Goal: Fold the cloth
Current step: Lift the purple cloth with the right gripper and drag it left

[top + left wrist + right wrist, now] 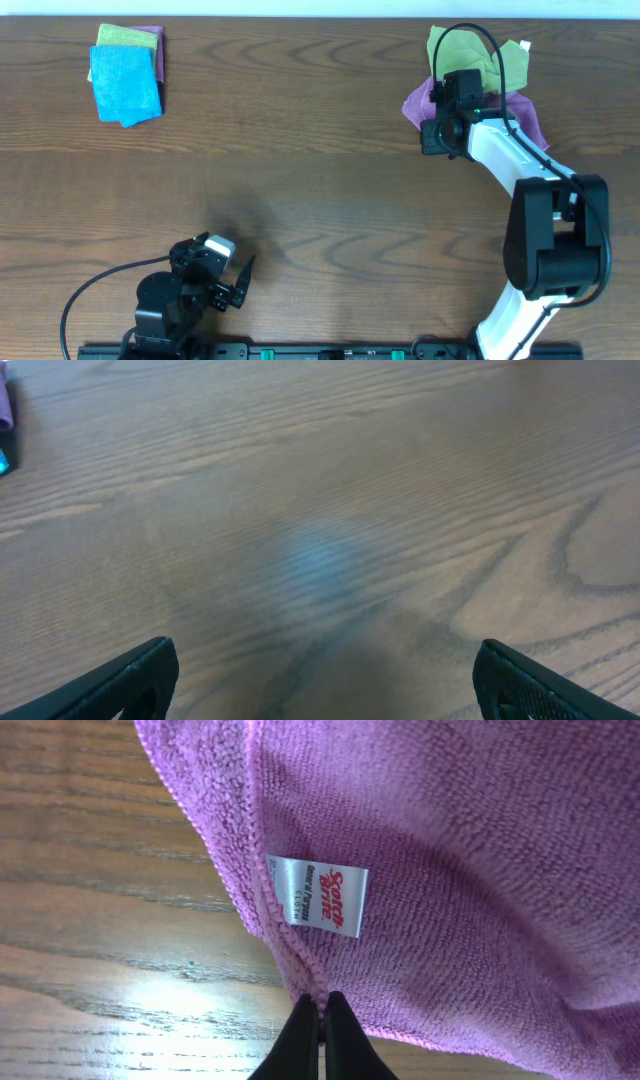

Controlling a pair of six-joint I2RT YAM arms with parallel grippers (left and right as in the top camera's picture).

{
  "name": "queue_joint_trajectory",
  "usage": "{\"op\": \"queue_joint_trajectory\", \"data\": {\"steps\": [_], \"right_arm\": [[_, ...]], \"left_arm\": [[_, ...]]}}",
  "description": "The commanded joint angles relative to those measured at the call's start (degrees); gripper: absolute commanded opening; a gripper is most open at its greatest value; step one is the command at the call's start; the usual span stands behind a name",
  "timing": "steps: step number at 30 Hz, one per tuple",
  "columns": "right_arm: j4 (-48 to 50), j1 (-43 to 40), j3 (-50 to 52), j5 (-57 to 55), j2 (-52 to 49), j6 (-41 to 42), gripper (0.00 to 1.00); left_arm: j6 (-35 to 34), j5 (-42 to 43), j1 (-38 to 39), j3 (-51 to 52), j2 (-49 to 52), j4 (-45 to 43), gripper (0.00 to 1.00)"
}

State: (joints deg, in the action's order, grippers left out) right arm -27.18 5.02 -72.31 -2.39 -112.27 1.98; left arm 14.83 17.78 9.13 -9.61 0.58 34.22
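Your mauve square microfibre cloth [480, 870] is fuzzy and matt, with a stitched hem; its small white tag [318, 896] looks smooth and satiny. The dark brown wooden table [400, 480] shows grain under a soft sheen. Your right claw [322, 1015] looks like matt black plastic.

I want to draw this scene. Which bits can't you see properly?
- Overhead: the cloth is mostly hidden under the right arm, so its shape is unclear.
- Overhead: the green cloth is partly covered by the arm and cable.
- Right wrist: the tag has small print too tiny to read, and the cloth runs off the frame.
- Left wrist: the left gripper shows only its fingertips, cut off by the bottom edge.
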Motion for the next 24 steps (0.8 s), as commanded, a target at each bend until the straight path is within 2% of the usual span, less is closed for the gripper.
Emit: {"op": "queue_joint_trajectory", "data": {"steps": [1,6,13,19,24], "right_arm": [[0.1,0.3,-1.9,0.2,-0.2,2.7,0.01],[-2.4,1.3,-6.2,1.4,-0.1,2.7,0.01],[-15.6,6.1,-21.7,1.4,1.0,-0.3,0.01],[-28.0,14.0,-40.2,1.4,1.2,-0.9,0.01],[-36.7,23.0,-49.5,1.4,1.2,-3.8,0.01]], "left_arm": [[-0.5,0.0,0.2,0.5,-0.4,-0.1,0.95],[-0.5,0.0,0.2,0.5,-0.4,-0.1,0.95],[-0.5,0.0,0.2,0.5,-0.4,-0.1,0.95],[-0.5,0.0,0.2,0.5,-0.4,-0.1,0.95],[-0.5,0.0,0.2,0.5,-0.4,-0.1,0.95]]}}
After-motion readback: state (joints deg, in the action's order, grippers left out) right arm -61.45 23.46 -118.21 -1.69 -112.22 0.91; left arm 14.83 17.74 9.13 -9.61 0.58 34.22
